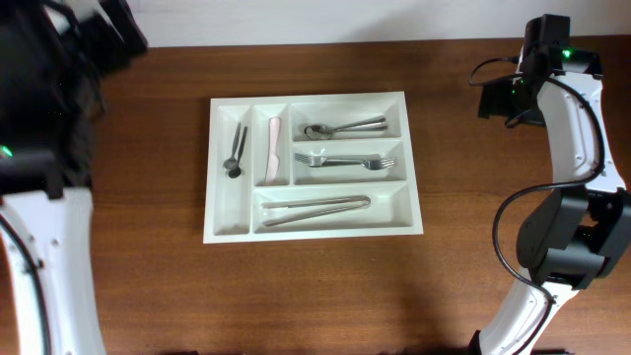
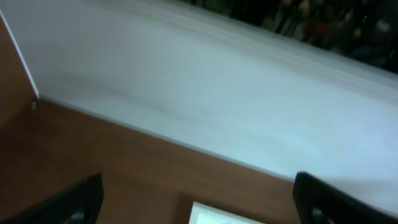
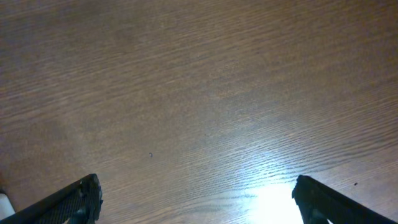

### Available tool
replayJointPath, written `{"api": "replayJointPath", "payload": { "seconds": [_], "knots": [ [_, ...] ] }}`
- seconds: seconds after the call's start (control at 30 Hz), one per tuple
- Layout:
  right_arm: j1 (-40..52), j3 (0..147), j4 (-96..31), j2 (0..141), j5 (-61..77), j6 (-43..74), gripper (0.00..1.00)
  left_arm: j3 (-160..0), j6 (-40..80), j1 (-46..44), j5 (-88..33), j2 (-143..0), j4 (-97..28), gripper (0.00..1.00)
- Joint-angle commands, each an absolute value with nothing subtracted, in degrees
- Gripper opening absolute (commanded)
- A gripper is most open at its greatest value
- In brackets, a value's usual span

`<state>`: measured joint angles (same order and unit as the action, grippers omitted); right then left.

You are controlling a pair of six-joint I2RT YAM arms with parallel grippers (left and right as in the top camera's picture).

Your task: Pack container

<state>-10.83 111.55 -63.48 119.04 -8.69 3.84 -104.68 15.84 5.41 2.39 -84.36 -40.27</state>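
right gripper [image 3: 196, 186]: in the right wrist view I'm seeing both fingertips [image 3: 81, 199] standing wide apart and holding nothing. Bare brown table [image 3: 205, 93] is showing under it, with glare at 6 o'clock.

left gripper [image 2: 199, 190]: jaws are gaping wide too, carrying nothing. That view is coming through blurred. Table wood is showing below, and a white wall [image 2: 205, 93] is running across beyond it. A small white corner is poking in at 6 o'clock. I can't tell whether it's the tray.

Overhead: the left arm [image 1: 49, 247] is running up the 9 o'clock edge, and its upper end is blurring dark at 10 o'clock. The right arm [image 1: 572, 128] is arching along the 3 o'clock edge toward 1 o'clock. Both are sitting well apart from the tray.

The tray [image 1: 325, 233] is lying flat at table centre, between the arms.

Going through the slots near to far:
- The long slot at 6 o'clock is holding metal tongs [image 1: 315, 207].
- The middle long slot is holding a fork [image 1: 340, 160], tines pointing to 3 o'clock.
- The long slot at 12 o'clock is holding a spoon [image 1: 345, 127], bowl toward 9 o'clock.

On the tray's 9 o'clock side:
- The inner narrow slot is holding a pale pink piece [image 1: 272, 148]. I can't tell what kind.
- The outer narrow slot is holding small dark utensils [image 1: 237, 150], too small for me to identify.
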Motion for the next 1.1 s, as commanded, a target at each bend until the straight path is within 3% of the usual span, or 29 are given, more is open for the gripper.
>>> {"api": "replayJointPath", "payload": {
  "seconds": [0.0,0.27,0.43,0.57,0.77,1.07],
  "knots": [
    [-10.5,112.1,-63.5,117.9,-8.6,3.4,0.99,-86.5,15.7,5.6,2.6,-75.0,-32.6,0.99],
    [-10.5,112.1,-63.5,117.9,-8.6,3.4,0.99,-56.5,15.6,5.3,2.3,-55.5,-18.0,0.99],
    [-10.5,112.1,-63.5,117.9,-8.6,3.4,0.99,-40.9,6.8,1.0,2.1,-43.1,-11.2,0.99],
    [-10.5,112.1,-63.5,117.9,-8.6,3.4,0.99,-30.4,0.0,-3.4,2.2,-32.2,-11.2,0.99],
    [-10.5,112.1,-63.5,117.9,-8.6,3.4,0.99,-17.3,-0.7,-4.5,-0.5,-18.9,-11.2,0.99],
    [-10.5,112.1,-63.5,117.9,-8.6,3.4,0.99,-9.3,-0.7,-3.0,-1.8,-9.6,-14.4,0.99]
  ]
}}
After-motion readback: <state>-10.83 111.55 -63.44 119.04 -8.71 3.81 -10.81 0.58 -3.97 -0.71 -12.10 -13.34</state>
